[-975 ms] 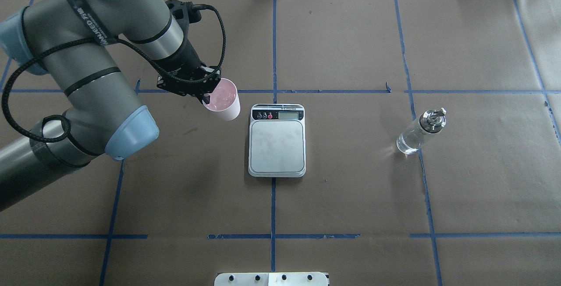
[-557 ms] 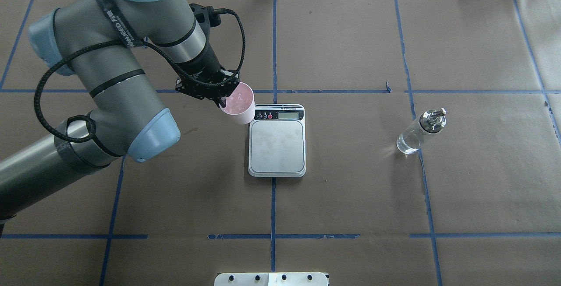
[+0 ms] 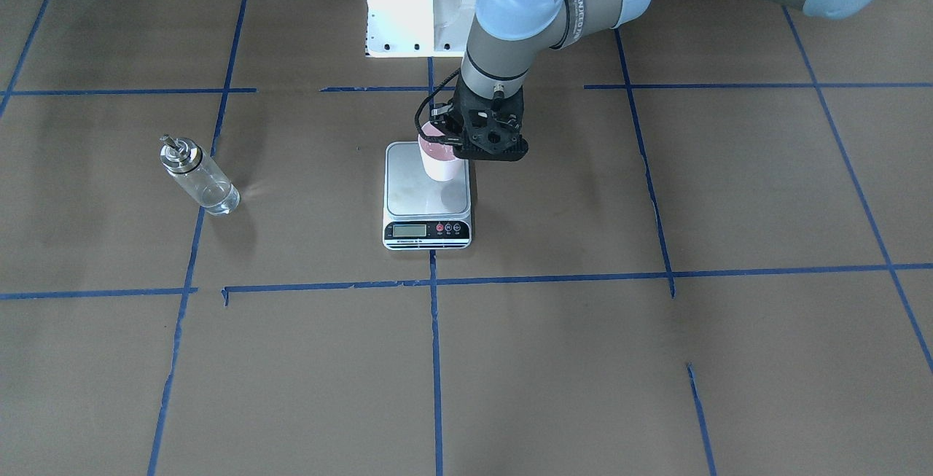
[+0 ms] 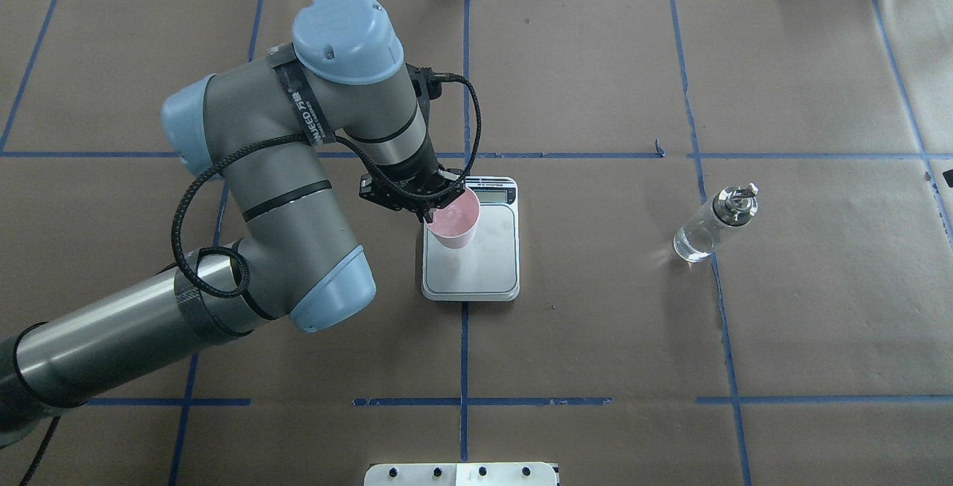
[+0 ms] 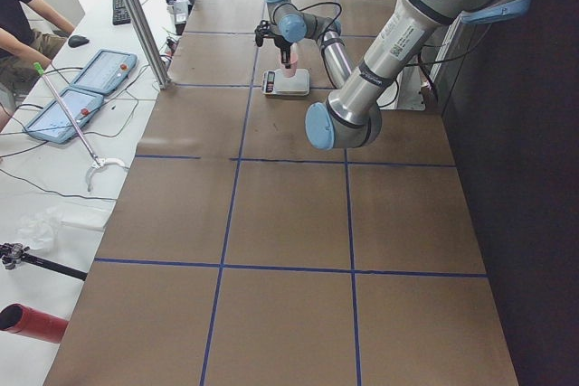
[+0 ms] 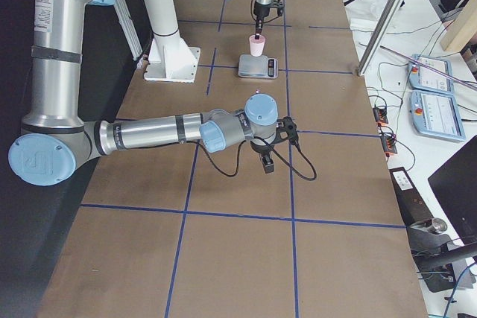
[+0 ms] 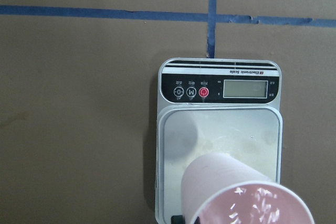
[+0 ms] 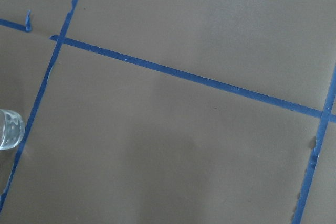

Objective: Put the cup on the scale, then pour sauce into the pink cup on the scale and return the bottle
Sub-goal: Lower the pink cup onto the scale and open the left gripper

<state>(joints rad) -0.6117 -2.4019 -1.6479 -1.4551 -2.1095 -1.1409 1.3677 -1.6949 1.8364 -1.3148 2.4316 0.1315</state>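
**Cups: one.** Small tapered paper cup, white outside, pale pink inside, mouth upward. Positioned over the steel-grey platform, toward its side on the robot's left. Contact between cup base and platform: none. Grey shadow on the platform just beside the cup in the left wrist view.

**Scales: one.** Flat rectangular kitchen scale with a white body, flat on the table just short of the crossing of two tape lines. Black strip along the edge far from the robot, carrying one LCD display and three round buttons, one of them red. Display reading too small to make out.

**Bottles: one.** Clear glass bottle, cylindrical, with a silver metal cap and thin pour spout. Standing alone on a blue tape line, well apart from the scale, on the robot's right. Untouched by either gripper.

**Grippers: two.**
- Left gripper: black, two-fingered, clamped on the cup's rim at the side nearest the left arm, pointing down over the scale.
- Right gripper: seen only from the side camera, high over bare table at the end of the right arm, holding nothing visible. Open or closed: not determinable.

**Tables: one.** Table covered in brown paper, divided into large rectangles by blue tape lines.
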